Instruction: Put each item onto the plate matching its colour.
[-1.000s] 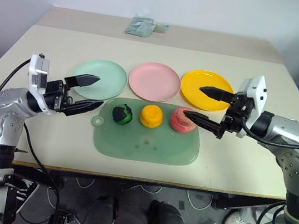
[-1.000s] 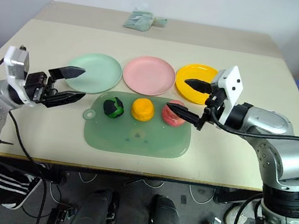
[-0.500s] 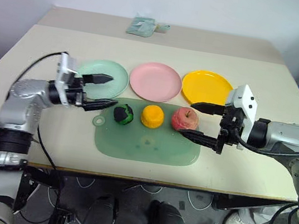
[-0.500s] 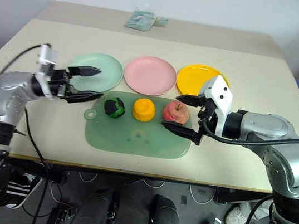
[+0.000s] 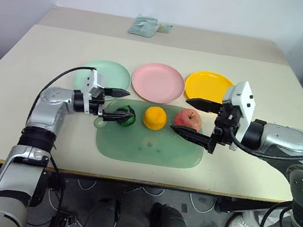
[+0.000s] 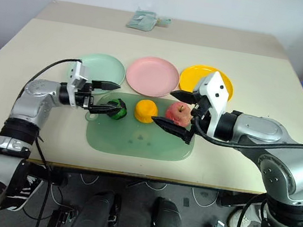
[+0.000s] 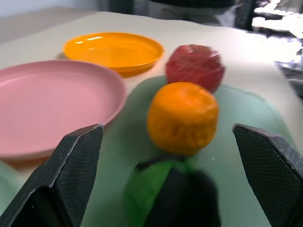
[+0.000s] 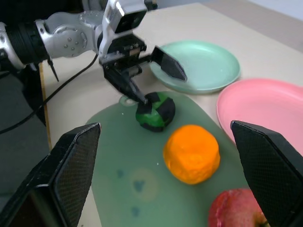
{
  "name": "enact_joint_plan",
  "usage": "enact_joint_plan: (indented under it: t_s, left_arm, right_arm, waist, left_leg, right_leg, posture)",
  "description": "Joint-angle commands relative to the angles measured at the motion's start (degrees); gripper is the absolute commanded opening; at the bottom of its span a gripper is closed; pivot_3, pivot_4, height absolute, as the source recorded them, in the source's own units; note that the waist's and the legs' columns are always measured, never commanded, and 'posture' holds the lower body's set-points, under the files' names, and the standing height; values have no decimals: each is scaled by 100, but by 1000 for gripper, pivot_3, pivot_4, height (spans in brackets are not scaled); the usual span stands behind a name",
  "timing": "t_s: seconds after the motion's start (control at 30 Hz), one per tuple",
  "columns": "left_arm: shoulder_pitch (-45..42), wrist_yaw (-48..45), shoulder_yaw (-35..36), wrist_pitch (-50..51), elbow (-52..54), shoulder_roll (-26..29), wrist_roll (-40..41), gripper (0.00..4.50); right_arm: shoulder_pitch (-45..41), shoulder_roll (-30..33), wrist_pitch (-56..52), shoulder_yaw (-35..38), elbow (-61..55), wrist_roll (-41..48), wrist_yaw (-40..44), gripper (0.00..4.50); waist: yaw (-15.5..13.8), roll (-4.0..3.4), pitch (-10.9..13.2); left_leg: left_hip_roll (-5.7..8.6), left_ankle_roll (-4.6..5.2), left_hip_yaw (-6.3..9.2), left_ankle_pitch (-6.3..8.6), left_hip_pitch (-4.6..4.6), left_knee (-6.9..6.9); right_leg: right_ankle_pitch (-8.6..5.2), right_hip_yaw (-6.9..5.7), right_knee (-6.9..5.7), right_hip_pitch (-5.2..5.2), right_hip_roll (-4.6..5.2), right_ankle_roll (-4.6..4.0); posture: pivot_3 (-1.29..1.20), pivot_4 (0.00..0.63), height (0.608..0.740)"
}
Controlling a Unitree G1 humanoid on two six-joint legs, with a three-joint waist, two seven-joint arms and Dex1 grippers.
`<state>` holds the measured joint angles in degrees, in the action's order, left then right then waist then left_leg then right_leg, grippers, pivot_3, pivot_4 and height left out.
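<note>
- We take the translucent green mat (image 5: 148, 141) as our landmark: all three toy foods sit in a row along its far edge, and the three plates lie just beyond that edge.
- The green-and-black ball (image 5: 125, 116) is at the mat's left end, the orange ball (image 5: 154, 118) is in the middle, and the pink-red apple (image 5: 188, 118) is at the right end.
- Our left gripper (image 5: 117, 104) reaches in from the mat's left end with its fingers spread wide and holding nothing; the green-and-black ball lies straight ahead of it. In the right wrist view one fingertip sits at the ball's near-left side and the other stands over the mint green plate (image 5: 102, 75), so the ball is not yet between them.
- Our right gripper (image 6: 171, 117) is at the mat's right end, also wide and empty, with the apple sitting well below its two fingers; neither finger touches it.
- The pink plate (image 5: 158, 82) lies beyond the mat's middle and the yellow plate (image 5: 209, 87) beyond its right end.
- We judge the left arm the nearer one for the green-and-black ball: it needs to come down and a little further right to straddle the ball, then carry it back and left to the mint green plate just behind.
</note>
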<state>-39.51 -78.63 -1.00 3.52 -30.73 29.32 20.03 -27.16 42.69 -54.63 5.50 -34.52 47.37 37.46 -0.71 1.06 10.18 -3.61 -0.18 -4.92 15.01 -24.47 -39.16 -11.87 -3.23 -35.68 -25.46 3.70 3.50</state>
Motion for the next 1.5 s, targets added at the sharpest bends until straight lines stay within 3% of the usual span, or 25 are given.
enact_joint_plan:
  t_s: [0.03, 0.53, 1.5]
  left_arm:
    - [-198, -16, -17, -110, -11, -17, -90, 4500]
    - [-98, 6, -115, -169, 1, -132, -355, 4500]
    - [272, 395, -147, -633, -370, -161, -680, 4500]
  right_arm:
    - [-64, -64, 219, 6, -131, -88, -89, 4466]
    - [-136, -119, 744, -8, 56, -453, -113, 4466]
    - [-68, -49, 759, 47, 15, -569, 41, 4466]
  waist:
    - [8, 0, 0]
    - [2, 0, 0]
    - [3, 0, 0]
  left_leg:
    - [-1, 0, 1, 0, 0, 0]
    - [-2, 1, 3, 0, 2, 1]
    - [-3, 1, 2, 0, 2, 1]
  right_leg:
    - [0, 0, -1, 0, -2, 0]
    - [0, -1, -7, -2, -5, 2]
    - [0, -1, -7, -2, -4, 1]
  posture:
    - [0, 150, 740]
    - [0, 150, 740]
    - [0, 150, 740]
